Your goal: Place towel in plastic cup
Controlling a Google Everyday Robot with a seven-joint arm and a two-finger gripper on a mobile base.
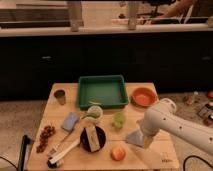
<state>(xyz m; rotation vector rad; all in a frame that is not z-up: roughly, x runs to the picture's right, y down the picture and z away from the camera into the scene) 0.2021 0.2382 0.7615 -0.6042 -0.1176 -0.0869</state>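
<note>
The gripper [145,140] sits low over the right front part of the wooden table [161,156], at the end of the white arm [167,122] that reaches in from the right. It is near the right edge of the towel [133,138], a pale cloth lying on the table; whether it is clamped on the cloth cannot be told. The greenish plastic cup [119,120] stands upright near the towel, up and to the left. Beyond are a green tray [102,92] and an orange bowl [144,96]. What looks like a peach [118,153] lies near the front edge.
</note>
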